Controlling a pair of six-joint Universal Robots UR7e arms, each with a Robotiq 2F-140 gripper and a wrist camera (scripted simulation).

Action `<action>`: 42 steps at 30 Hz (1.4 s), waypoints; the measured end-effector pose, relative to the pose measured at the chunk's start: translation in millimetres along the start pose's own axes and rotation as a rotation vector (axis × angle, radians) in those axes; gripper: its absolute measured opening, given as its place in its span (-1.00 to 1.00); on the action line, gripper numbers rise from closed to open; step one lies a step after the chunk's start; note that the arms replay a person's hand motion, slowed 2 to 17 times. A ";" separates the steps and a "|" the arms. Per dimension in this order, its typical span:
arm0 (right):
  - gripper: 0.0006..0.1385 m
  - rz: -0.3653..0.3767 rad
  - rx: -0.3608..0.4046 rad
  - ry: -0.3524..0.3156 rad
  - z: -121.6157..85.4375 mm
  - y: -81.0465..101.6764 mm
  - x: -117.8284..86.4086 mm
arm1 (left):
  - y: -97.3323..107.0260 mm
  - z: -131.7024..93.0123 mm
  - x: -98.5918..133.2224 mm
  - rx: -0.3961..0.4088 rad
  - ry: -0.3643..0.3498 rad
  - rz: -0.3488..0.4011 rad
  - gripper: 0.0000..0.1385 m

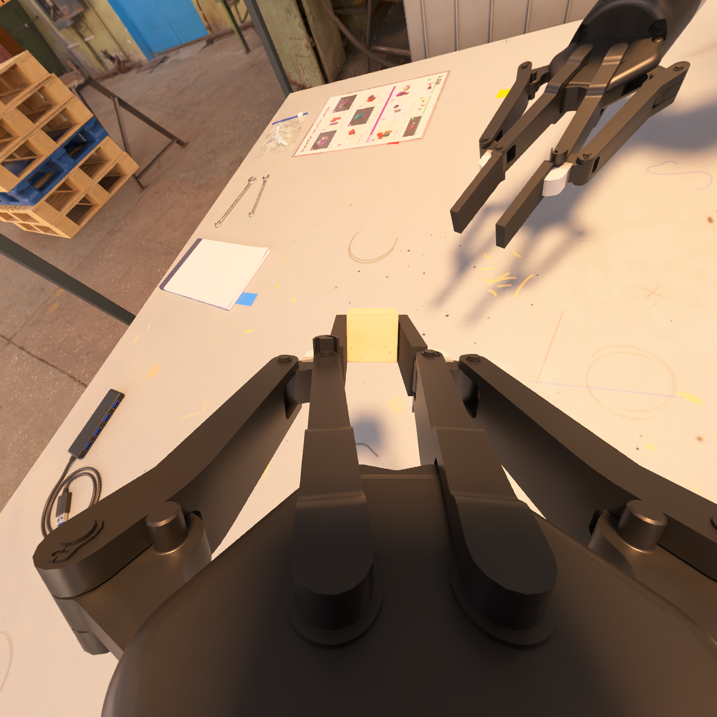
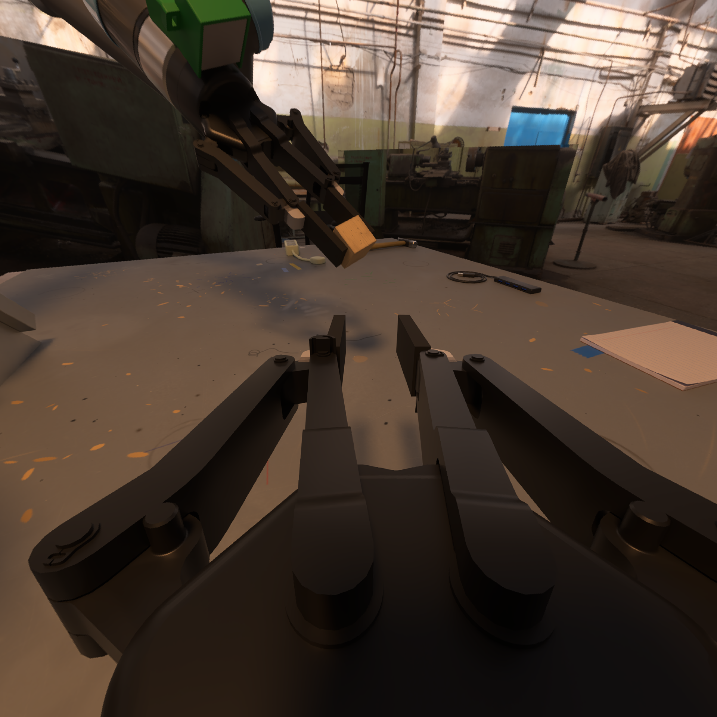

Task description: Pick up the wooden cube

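Note:
The wooden cube [image 1: 372, 338] is pale and square, clamped between the fingertips of my left gripper [image 1: 371, 322]. In the right wrist view the cube [image 2: 355, 240] hangs clear above the table [image 2: 194, 349], held by the left gripper [image 2: 343, 252], which is tilted downward. My right gripper [image 2: 370, 324] is partly open with nothing between its fingers, hovering over the table. It also shows in the left wrist view [image 1: 483, 229], far right of the cube and apart from it.
On the table's left side lie a white notepad [image 1: 217, 271], two wrenches [image 1: 242, 200], a plastic bag [image 1: 281, 134], a printed sheet [image 1: 372, 114] and a USB hub with cable [image 1: 97, 423]. A hammer [image 2: 395, 243] and a white adapter [image 2: 291, 246] lie at the far edge.

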State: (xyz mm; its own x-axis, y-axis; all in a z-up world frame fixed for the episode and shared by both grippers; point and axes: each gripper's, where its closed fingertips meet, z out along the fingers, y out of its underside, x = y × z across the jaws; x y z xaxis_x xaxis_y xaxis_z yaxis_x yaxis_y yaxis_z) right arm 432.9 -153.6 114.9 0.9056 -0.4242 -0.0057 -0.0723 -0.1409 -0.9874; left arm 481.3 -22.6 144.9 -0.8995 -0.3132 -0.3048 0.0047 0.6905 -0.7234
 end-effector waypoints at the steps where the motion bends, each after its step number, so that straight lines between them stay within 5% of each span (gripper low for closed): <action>1: -0.50 0.000 0.005 -0.003 -0.3 -1.0 -0.7 | -1.0 1.7 1.7 0.002 -0.001 0.004 -0.53; 42: -0.57 0.004 0.128 -0.071 -11.7 -24.2 -11.7 | -17.4 75.9 61.9 0.028 -0.011 0.190 -0.53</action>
State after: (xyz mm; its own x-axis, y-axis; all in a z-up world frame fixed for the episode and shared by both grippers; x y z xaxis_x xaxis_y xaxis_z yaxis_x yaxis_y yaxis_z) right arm 419.2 -155.7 140.7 0.9329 -0.3598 -0.0162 -0.0260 -0.0225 -0.9994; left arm 458.7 -103.6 91.6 -0.8764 -0.1859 -0.4443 0.1867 0.7193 -0.6691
